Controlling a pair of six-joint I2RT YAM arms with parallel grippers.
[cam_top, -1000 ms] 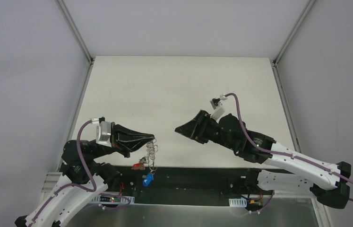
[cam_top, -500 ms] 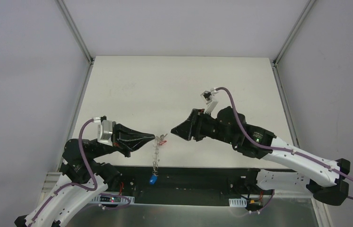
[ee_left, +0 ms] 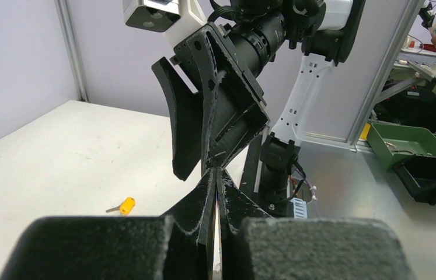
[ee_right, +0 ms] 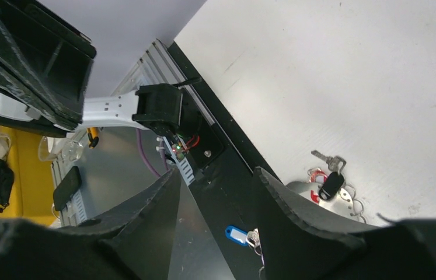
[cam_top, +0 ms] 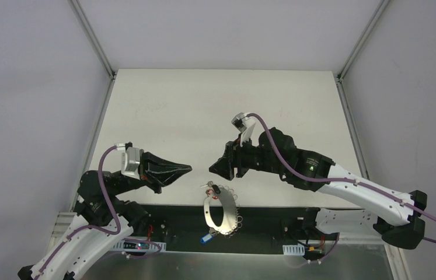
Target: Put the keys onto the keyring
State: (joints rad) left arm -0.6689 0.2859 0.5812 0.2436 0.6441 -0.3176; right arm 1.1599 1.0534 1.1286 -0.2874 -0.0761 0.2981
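The keyring (cam_top: 216, 214), a silver loop with small rings round its edge, lies at the table's near edge, half over the black base. The right wrist view shows the keyring (ee_right: 344, 203) with a silver key (ee_right: 327, 158), a black clip (ee_right: 331, 185) and a blue tag (ee_right: 237, 235). A yellow-headed key (ee_left: 123, 205) lies alone on the table. My left gripper (cam_top: 189, 169) is shut, above and left of the ring, apart from it. My right gripper (cam_top: 211, 169) faces it tip to tip, open and empty, its fingers (ee_left: 183, 134) close before the left gripper's tips (ee_left: 215, 172).
The black base plate (cam_top: 274, 219) and a metal shelf (cam_top: 233, 265) lie beyond the table's near edge. A grey frame rail (cam_top: 96, 46) and side walls border the white table (cam_top: 203, 105). A green tray (ee_left: 414, 143) sits off the table.
The keyring hung from my left gripper's tips; now it lies flat at the table's near edge. My right gripper has moved left toward the left gripper and narrowed slightly.
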